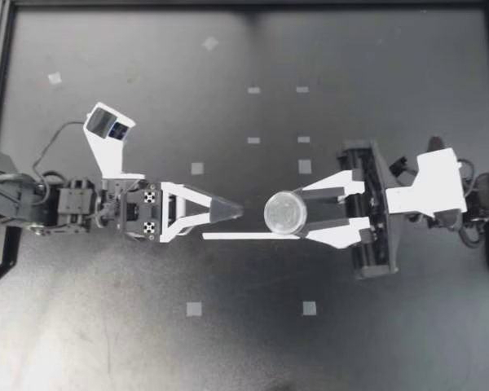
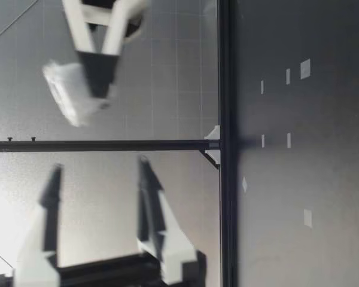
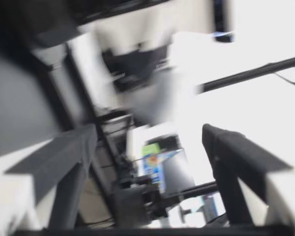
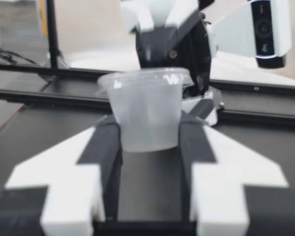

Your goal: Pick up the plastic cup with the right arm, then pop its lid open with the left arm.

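Clamping a clear lidded cup (image 1: 285,213) between its fingers, right tool (image 1: 300,214), left tool (image 1: 236,224) spread apart, just beside

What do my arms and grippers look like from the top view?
Both are dark grey to black with white parts. My left gripper and right gripper have white, tapering fingers faced with black pads. Each wrist carries a white camera bracket; the left one shows a bluish lens. A thin black cable loops beside it.

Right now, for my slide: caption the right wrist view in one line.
Right gripper shut on a translucent plastic cup, with the open left gripper facing it just beyond the cup.
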`<action>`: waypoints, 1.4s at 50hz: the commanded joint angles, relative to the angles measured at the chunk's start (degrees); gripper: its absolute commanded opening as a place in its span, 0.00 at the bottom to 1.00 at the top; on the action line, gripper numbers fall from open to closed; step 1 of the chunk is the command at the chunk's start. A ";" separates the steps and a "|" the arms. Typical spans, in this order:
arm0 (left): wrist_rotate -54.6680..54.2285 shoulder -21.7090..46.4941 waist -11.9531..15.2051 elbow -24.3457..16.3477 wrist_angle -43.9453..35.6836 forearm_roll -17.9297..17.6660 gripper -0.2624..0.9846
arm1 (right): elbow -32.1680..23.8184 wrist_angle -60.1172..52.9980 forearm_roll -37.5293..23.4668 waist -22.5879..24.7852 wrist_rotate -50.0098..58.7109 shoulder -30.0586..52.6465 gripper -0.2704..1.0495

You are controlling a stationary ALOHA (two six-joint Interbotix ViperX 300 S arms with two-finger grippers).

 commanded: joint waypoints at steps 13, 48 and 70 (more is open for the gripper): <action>-1.32 1.76 -0.70 -2.72 -2.02 0.26 0.83 | -5.89 3.52 -0.97 0.18 0.09 4.57 0.44; -0.79 -2.29 -1.49 -2.90 -1.58 3.60 0.82 | -2.99 8.44 0.62 0.18 1.67 6.50 0.44; 1.14 -2.99 -1.49 -2.72 -1.49 3.60 0.82 | -2.46 10.37 0.62 0.18 3.25 6.77 0.44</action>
